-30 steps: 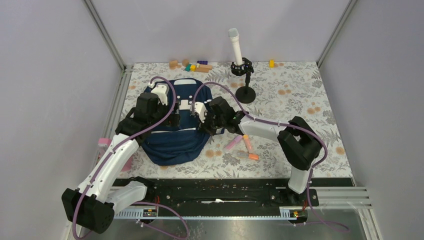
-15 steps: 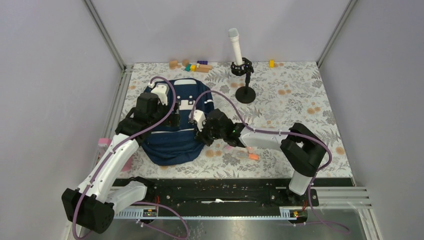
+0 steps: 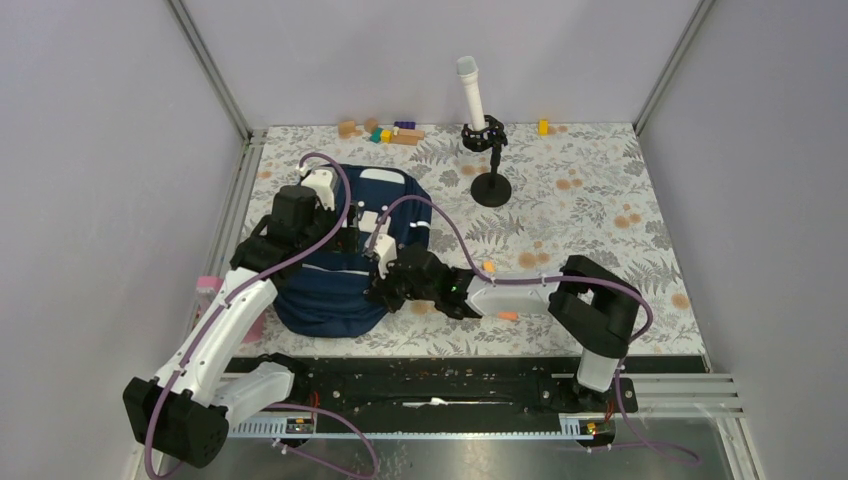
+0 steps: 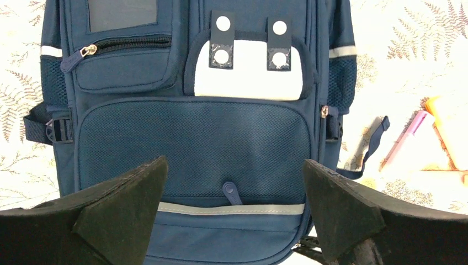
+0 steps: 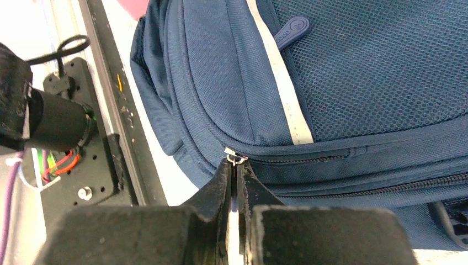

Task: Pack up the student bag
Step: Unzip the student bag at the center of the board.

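Observation:
The student bag (image 3: 330, 295) is a navy backpack lying flat on the floral table, front side up, with a white patch (image 4: 245, 72) and a mesh pocket (image 4: 193, 143). My left gripper (image 4: 234, 207) is open and hovers above the bag's front, with a zipper tab (image 4: 232, 193) between its fingers; in the top view it (image 3: 347, 238) is over the bag's middle. My right gripper (image 5: 236, 168) is shut on the metal zipper pull (image 5: 234, 159) at the bag's near edge; in the top view it (image 3: 383, 285) is at the bag's near right side.
Pink and orange highlighters (image 4: 411, 138) lie right of the bag; two orange ones (image 3: 507, 316) show by the right arm. A microphone on a black stand (image 3: 489, 150) is behind. Coloured blocks (image 3: 390, 131) line the back edge. A pink object (image 3: 208, 285) is at the left rail.
My right gripper has moved toward the near left along the bag's edge, still shut on the zipper pull. The bag's near part has shifted with it. The left arm has not moved.

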You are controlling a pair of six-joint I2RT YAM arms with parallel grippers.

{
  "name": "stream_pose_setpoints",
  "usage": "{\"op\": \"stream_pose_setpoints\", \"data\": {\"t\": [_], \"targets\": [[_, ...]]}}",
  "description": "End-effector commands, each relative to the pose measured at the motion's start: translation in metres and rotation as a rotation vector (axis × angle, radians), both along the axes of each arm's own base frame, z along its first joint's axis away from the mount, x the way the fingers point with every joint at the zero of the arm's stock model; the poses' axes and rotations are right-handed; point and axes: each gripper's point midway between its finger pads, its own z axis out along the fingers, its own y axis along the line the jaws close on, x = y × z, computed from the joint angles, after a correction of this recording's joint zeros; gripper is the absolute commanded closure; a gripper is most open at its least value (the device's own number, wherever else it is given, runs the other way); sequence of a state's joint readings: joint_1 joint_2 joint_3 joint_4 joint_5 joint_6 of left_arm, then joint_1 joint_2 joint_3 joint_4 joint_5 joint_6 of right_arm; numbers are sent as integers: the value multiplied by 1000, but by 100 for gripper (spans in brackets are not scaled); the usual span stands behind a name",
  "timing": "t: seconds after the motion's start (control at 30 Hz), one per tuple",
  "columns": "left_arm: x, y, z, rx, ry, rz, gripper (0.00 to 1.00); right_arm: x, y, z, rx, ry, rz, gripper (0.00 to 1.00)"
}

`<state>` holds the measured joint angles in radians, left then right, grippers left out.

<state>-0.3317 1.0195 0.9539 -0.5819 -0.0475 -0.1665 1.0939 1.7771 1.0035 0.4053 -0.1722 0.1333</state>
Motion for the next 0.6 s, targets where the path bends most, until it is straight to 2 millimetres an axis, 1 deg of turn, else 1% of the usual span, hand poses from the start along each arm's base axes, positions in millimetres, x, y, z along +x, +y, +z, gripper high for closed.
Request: {"op": "stream_pose_setpoints", "data": {"t": [0.0,0.13,0.27,0.3,0.37,0.43,0.5,0.57], "targets": [[5,1,19,-38,-69,22,1,0,28,22,165,61,-95,100],[5,-4,19,-55,-70,4,1,25,11,19,122,31,-208,100],[4,-8,23,-76,-75,-8,1,60,-18,19,96,56,-277,100],[3,-8,24,-80,-77,-8,1,75,-30,18,91,65,-309,100],[-2,-16,24,-114,-73,-48,1,94,-46,17,86,83,-338,100],[-5,-28,24,-143,-80,-126,1,109,-59,17,79,99,-352,100],[-7,-36,19,-118,-63,-187,1,118,-66,18,79,119,-347,100],[-8,-44,12,-69,-42,-233,2,123,-69,20,86,135,-336,100]]}}
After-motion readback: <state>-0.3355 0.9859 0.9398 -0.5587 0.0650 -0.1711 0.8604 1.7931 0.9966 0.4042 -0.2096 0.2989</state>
